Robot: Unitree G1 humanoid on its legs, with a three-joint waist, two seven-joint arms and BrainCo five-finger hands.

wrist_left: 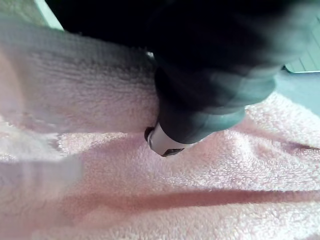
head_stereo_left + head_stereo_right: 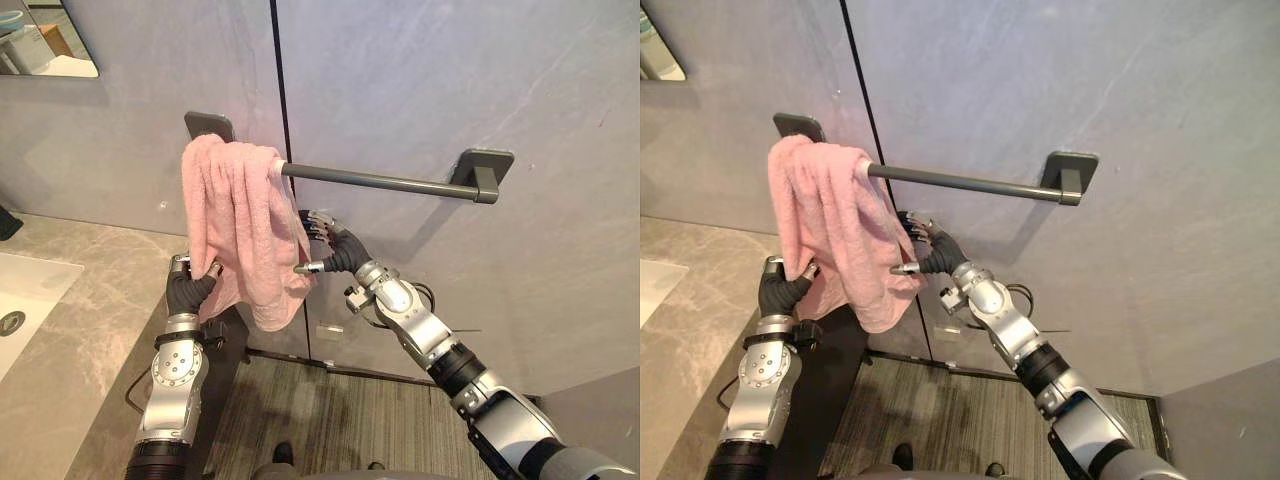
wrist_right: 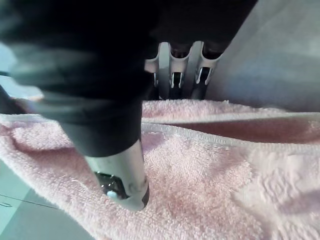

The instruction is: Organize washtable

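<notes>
– Right hand [image 2: 335, 250], what is it doing?
– It is closing on the right edge of the pink terry towel [image 2: 240, 220]: in the right wrist view its fingers [image 3: 177, 65] sit behind the hem and its thumb [image 3: 122, 170] is at the front.
– And where is that towel?
– Draped, bunched up, over the left end of the dark grey metal towel bar [image 2: 380, 182] on the grey stone-look wall [image 2: 450, 80].
– What about the left hand [image 2: 190, 290]?
– It is at the towel's lower left edge, with the thumb on the cloth. Whether it grips I cannot tell.
– Anything else nearby?
– A grey marble countertop [image 2: 80, 340] with a white sink [image 2: 25, 290], at the left.
</notes>
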